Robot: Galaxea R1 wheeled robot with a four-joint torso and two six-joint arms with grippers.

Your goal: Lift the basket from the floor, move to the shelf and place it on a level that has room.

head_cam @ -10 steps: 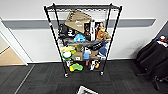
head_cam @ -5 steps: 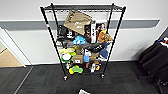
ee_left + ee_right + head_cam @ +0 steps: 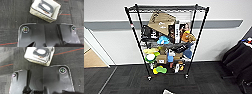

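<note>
Basket (image 3: 45, 11) sits on the carpet (image 3: 13, 13) before the shelf (image 3: 166, 40); I'd lower both arms squarely astride it. Claw states: I cannot tell.

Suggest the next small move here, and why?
Probably lower both arms toward the wicker basket. It sits on the dark carpet, apart from the robot's plates in both wrist views, so nothing holds it. The wire rack ahead has a bare top tier, while its lower tiers are crammed.
</note>
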